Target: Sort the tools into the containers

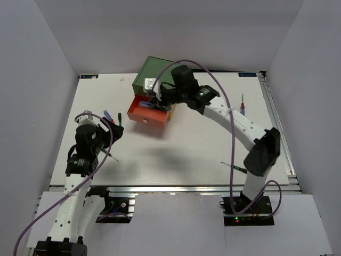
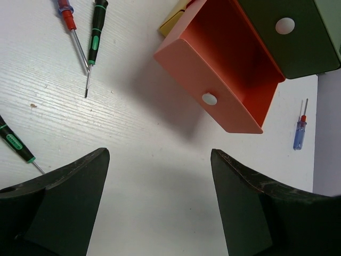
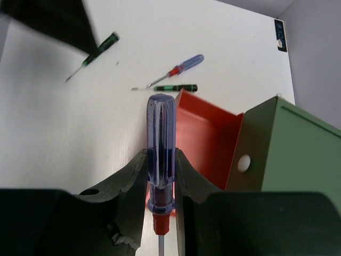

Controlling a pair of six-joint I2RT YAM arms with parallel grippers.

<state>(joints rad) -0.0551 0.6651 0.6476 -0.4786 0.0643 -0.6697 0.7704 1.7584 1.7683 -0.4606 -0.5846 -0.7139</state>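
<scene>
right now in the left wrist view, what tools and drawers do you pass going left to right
left-edge black screwdriver → blue-and-red screwdriver → second black screwdriver → orange drawer → far-right blue screwdriver

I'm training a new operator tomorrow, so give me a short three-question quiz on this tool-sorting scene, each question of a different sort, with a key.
1. True or false: the orange drawer is pulled open.
2. What does the right gripper hold? A) a blue-handled screwdriver B) a wrench C) nothing
3. Fill in: the left gripper is ____ and holds nothing.

Key: 1 true; 2 A; 3 open.
</scene>
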